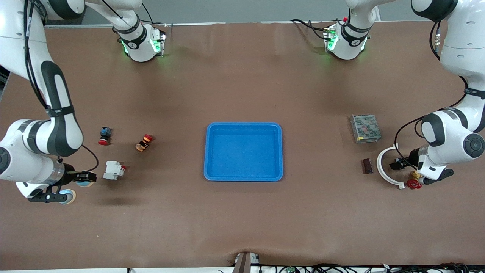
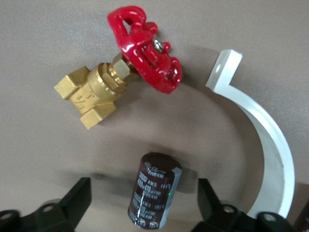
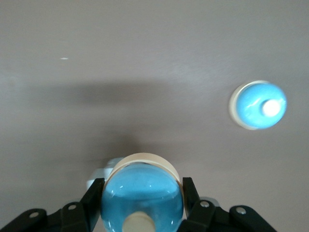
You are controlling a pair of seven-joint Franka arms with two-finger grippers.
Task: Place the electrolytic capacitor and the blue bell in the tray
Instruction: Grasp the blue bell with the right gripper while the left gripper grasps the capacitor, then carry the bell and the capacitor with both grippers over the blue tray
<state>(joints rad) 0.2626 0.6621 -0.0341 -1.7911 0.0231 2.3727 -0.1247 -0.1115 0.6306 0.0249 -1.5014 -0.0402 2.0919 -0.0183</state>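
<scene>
The blue tray (image 1: 243, 127) lies at the table's middle. My right gripper (image 1: 89, 177) is at the right arm's end, shut on a blue bell (image 3: 142, 191) with a cream rim, held a little above the table; the bell shows partly in the front view (image 1: 84, 183). A second blue bell (image 1: 68, 196) rests on the table beside it and also shows in the right wrist view (image 3: 258, 105). My left gripper (image 2: 145, 193) is low at the left arm's end (image 1: 396, 164), open, its fingers on either side of a dark brown electrolytic capacitor (image 2: 154, 195) without touching it.
A white curved bracket (image 1: 383, 167) and a brass valve with a red handle (image 1: 413, 184) lie round the left gripper. A small dark brown block (image 1: 367, 166) and a grey mesh box (image 1: 365, 128) are nearby. A white breaker (image 1: 113, 170) and two push buttons (image 1: 105, 135) (image 1: 144, 142) lie near the right gripper.
</scene>
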